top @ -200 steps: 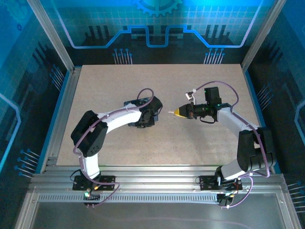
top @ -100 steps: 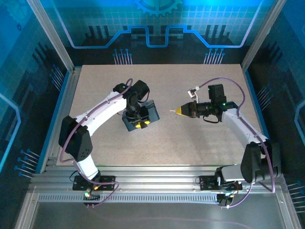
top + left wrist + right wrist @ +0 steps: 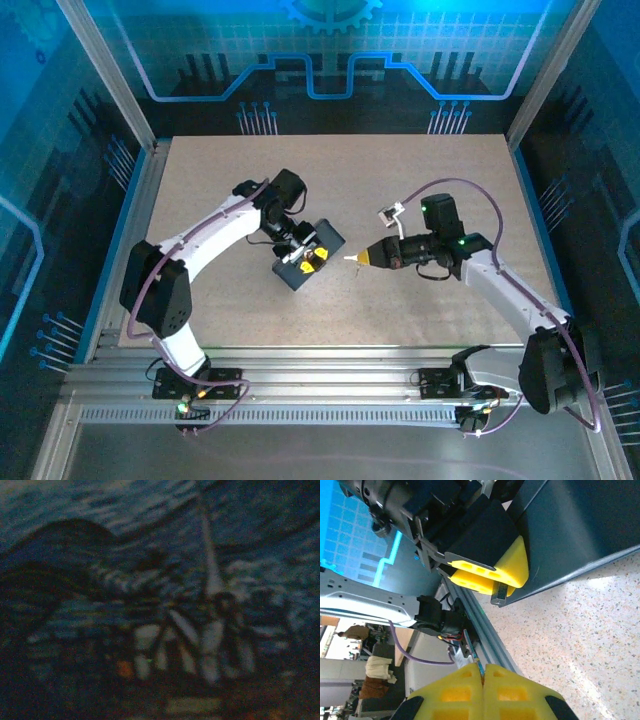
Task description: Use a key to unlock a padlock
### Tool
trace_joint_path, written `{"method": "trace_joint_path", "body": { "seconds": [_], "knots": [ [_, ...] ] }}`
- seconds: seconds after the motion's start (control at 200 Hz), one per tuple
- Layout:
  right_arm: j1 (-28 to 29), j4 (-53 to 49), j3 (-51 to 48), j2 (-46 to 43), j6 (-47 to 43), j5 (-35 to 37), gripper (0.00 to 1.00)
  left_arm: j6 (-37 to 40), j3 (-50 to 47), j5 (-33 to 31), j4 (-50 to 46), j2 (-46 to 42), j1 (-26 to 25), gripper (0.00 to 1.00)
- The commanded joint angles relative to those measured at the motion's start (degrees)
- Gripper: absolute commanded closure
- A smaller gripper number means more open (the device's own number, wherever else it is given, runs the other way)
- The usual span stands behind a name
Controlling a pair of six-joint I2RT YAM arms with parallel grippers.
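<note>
The key [image 3: 476, 659] is pinched in the shut right gripper [image 3: 483, 669], blade aimed left at the padlock [image 3: 498, 594] — seemingly clamped in the narrowed left gripper [image 3: 507, 580], against the blue box [image 3: 570, 535]. A small gap is seen between them — axes look roughly lined up.

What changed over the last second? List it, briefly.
The left arm unfolded. The left gripper carried the dark blue box right and nearer the bases, turning it. Its fingers pinch the small grey padlock at the box's edge. The right gripper swung left and nearer, close to the box. It stayed shut on the key.
</note>
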Motion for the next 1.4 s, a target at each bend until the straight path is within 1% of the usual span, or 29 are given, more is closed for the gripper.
{"method": "trace_joint_path", "body": {
  "seconds": [0.0, 0.11, 0.235, 0.37, 0.555, 0.685, 0.965, 1.395],
  "knots": [
    [1.8, 7.5, -1.1, 0.0, 1.5, 2.7, 1.00, -4.5, -0.8, 4.8, 4.1, -3.0, 0.9, 1.00],
    [3.3, 8.0, 0.0, 1.7, 1.0, 5.0, 1.00, -5.2, -1.2, 4.9, 4.6, -3.3, 1.9, 1.00],
    [4.9, 8.4, 1.5, 4.7, 1.8, 6.4, 1.00, -7.5, -2.6, 5.4, 7.5, -4.1, 2.7, 1.00],
    [5.9, 10.6, 1.3, 6.2, 3.3, 7.1, 1.00, -8.4, -2.6, 5.6, 7.9, -4.3, 3.0, 1.00],
    [8.4, 14.0, 1.3, 6.3, 5.2, 10.6, 1.00, -11.4, -3.8, 5.5, 10.3, -5.2, 3.4, 1.00],
    [8.8, 15.9, 0.3, 6.1, 7.1, 13.5, 1.00, -12.5, -4.3, 5.3, 11.1, -5.8, 3.8, 1.00],
    [9.6, 21.9, -1.4, 8.6, 11.0, 12.7, 1.00, -13.8, -5.2, 5.2, 12.8, -6.6, 4.4, 1.00],
    [11.3, 24.3, -1.3, 10.6, 12.5, 13.5, 1.00, -15.4, -6.3, 5.0, 14.8, -7.6, 4.8, 1.00]
  ]
}}
